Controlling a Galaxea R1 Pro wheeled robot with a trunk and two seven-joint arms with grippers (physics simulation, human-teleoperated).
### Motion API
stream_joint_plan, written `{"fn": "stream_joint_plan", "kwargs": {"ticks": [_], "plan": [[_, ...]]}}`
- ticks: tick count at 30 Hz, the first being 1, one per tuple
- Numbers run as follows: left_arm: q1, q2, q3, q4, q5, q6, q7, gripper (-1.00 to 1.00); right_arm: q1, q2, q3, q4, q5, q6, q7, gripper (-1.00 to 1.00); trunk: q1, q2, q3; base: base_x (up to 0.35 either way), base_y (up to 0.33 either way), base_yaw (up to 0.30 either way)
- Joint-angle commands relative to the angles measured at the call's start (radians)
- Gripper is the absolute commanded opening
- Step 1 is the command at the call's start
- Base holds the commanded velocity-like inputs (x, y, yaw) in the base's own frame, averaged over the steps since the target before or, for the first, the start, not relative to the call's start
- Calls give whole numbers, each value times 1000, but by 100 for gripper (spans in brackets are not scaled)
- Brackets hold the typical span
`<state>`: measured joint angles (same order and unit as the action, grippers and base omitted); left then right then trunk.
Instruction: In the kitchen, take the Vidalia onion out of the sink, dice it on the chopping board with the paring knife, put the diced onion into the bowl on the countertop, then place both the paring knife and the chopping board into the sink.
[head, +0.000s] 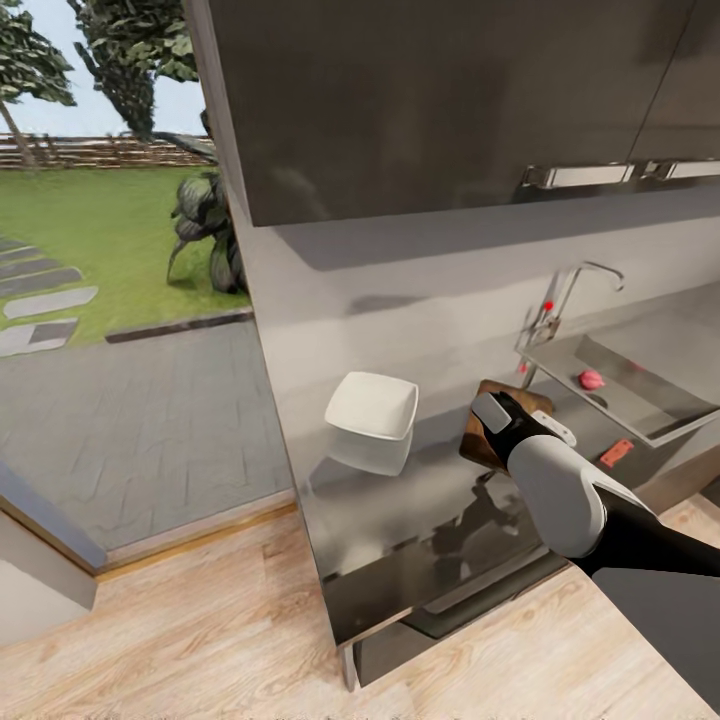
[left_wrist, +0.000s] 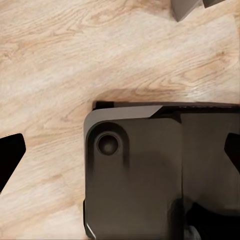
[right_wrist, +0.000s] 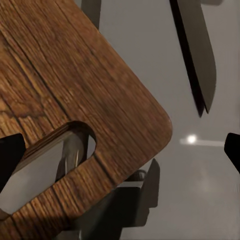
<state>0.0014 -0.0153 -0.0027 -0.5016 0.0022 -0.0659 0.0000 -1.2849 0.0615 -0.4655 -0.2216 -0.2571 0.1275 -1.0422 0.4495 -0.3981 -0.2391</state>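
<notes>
My left wrist camera looks straight down at a pale wooden floor (left_wrist: 60, 60) with long plank lines. A big dark grey part of my robot's base (left_wrist: 150, 170) covers the picture from the middle out to 3, 5 and 6 o'clock. It has a rounded corner and a small round knob (left_wrist: 107, 144) set in a dip near that corner. I see the black tips of my left gripper (left_wrist: 120, 152) at 9 o'clock and at 3 o'clock, far apart. Nothing sits between them. At 1 o'clock, two small grey shapes (left_wrist: 186, 7) poke in at the edge; I cannot tell what they are.
</notes>
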Motion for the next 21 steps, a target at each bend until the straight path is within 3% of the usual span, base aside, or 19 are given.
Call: {"fn": "stream_joint_plan", "kwargs": {"ticks": [1,21], "plan": [[0,0,0,2,0,-2,0,100,0,0,7,-2,-7,11,-6,100,0,-2,-3,0,0,0],[0,0,1,5,-1,-2,0,100,0,0,7,-2,-8,11,-6,100,0,-2,-35,0,0,0]]}}
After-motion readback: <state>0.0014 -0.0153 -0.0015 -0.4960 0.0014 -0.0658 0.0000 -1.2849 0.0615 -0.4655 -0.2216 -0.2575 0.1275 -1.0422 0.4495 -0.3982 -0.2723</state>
